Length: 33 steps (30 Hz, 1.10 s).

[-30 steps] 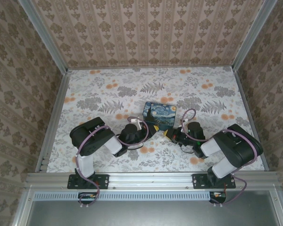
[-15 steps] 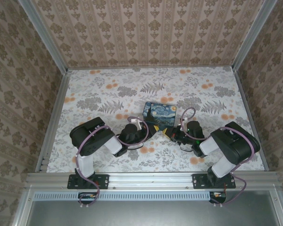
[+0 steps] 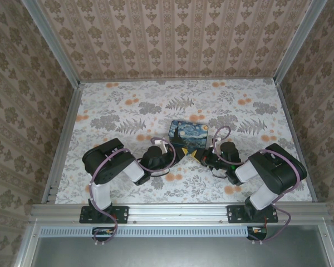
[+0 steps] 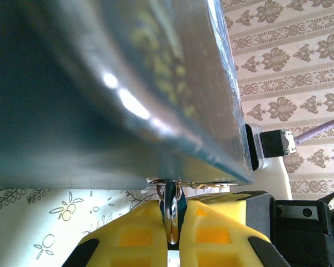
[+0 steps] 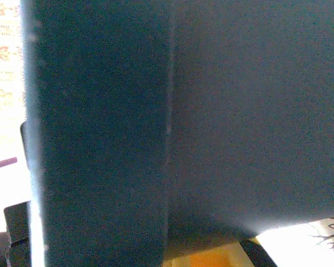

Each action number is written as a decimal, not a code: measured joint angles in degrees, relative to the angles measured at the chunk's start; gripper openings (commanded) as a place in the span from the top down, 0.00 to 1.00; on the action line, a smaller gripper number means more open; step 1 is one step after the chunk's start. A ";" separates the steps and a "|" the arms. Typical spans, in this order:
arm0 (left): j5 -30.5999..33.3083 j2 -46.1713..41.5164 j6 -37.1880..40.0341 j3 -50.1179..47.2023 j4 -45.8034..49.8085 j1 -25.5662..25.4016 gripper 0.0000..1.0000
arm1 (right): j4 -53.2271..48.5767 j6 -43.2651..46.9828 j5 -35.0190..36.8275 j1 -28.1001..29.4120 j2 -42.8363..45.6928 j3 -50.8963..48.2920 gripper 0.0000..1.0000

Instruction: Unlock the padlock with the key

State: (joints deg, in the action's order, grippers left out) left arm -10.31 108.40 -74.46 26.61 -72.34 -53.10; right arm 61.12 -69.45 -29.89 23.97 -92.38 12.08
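Bolted at the table's near rail (image 3: 178,211), the two arms fold low with elbows raised and forearms angled inward, so that their wrists meet at mid-table just short of the box. The left gripper (image 3: 180,151) reaches in from the left with its yellow fingers (image 4: 136,233) pressed together on the padlock (image 4: 171,228). The right gripper (image 3: 199,157) comes in from the right, almost nose to nose with the left one. Its jaws are closed, and what lies between them cannot be made out.

Seen edge-on from the left wrist, the padlock is a thin, dark sliver of metal with a bluish sheen and a small ring-like shackle at its top. It sits right under the lower edge of the box (image 4: 100,83), where a few small bright metal bits run along that edge.

The starry-night box (image 3: 190,133) lies flat just beyond both grippers, slightly skewed. Its dark glossy side looms close before the right wrist camera (image 5: 183,111).

The flower-patterned table (image 3: 128,105) is open to the left, to the right and beyond the box. Metal posts and patterned walls (image 3: 172,39) fence it on three sides.
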 measured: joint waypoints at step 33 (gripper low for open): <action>0.52 0.74 -0.20 0.11 -0.13 -0.04 1.00 | -7.87 1.38 0.83 0.00 6.14 0.00 1.00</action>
State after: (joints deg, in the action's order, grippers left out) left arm -9.78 109.14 -74.65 26.72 -72.47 -53.15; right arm 53.25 -68.07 -29.06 23.97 -86.24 12.08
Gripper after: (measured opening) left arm 0.075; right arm 0.067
